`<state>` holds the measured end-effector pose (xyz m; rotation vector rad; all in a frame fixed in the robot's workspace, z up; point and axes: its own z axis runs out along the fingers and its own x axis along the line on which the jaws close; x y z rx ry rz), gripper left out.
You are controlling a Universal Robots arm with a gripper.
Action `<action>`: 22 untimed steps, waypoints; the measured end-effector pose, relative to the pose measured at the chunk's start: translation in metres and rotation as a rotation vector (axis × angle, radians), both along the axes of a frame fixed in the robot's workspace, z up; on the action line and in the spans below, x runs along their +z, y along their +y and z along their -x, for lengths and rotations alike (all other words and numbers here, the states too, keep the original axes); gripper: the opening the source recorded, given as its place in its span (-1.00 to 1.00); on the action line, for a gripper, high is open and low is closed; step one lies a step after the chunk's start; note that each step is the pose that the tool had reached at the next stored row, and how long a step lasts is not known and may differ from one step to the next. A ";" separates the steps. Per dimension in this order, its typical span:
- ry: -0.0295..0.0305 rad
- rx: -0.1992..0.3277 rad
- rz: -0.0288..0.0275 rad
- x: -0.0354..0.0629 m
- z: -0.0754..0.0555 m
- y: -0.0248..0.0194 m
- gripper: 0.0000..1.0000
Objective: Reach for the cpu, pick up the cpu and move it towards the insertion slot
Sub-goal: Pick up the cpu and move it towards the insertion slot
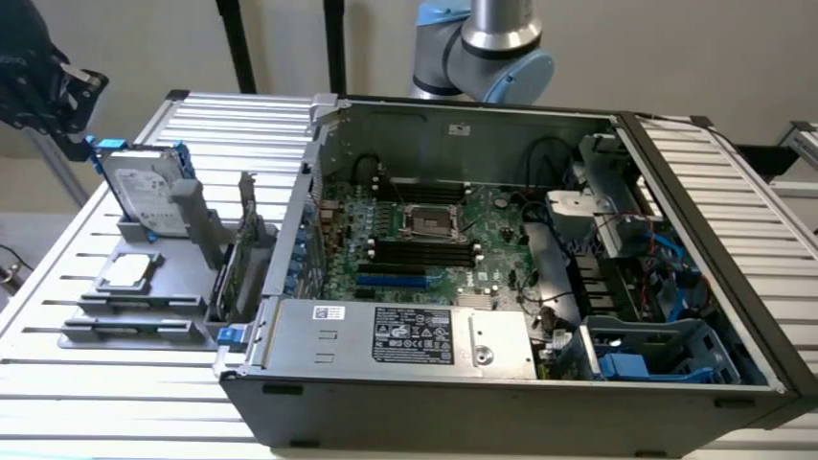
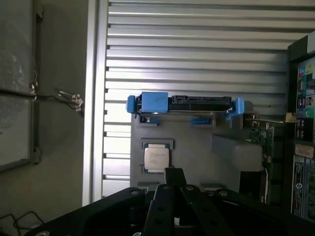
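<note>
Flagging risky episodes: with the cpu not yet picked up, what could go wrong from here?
1. The cpu lies flat in a holder recess near the upright hard drive; the gripper could knock the drive coming down.
2. The slot sits deep in the case, so the carry might clip a wall.

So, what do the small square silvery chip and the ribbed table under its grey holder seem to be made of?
The small square silvery chip: likely a metal lid, pale and dully reflective, with a beige rim. The ribbed table: probably aluminium slats, light grey with an even sheen along each ridge.
</note>
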<state>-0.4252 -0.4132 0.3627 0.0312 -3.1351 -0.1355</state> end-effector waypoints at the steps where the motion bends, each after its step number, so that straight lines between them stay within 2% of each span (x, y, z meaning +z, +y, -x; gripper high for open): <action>1: 0.0010 0.000 0.0013 -0.0003 0.001 -0.0004 -0.79; 4: 0.0029 0.002 0.0062 -0.0012 0.005 -0.0011 -0.79; 10: 0.0035 0.004 0.0221 -0.0036 0.021 -0.0011 -0.79; 11: 0.0034 0.005 0.0267 -0.0041 0.024 -0.0011 -0.79; 13: 0.0035 0.006 0.0417 -0.0045 0.025 -0.0006 -0.79; 15: 0.0034 0.008 0.0542 -0.0046 0.025 0.0007 -0.79; 16: 0.0036 0.009 0.0565 -0.0045 0.025 0.0013 -0.79; 18: 0.0035 0.010 0.0565 -0.0045 0.025 0.0013 -0.76; 19: 0.0035 0.010 0.0565 -0.0046 0.025 0.0013 -0.65; 20: 0.0035 0.010 0.0565 -0.0046 0.025 0.0013 -0.65; 22: 0.0035 0.010 0.0565 -0.0046 0.025 0.0013 -0.40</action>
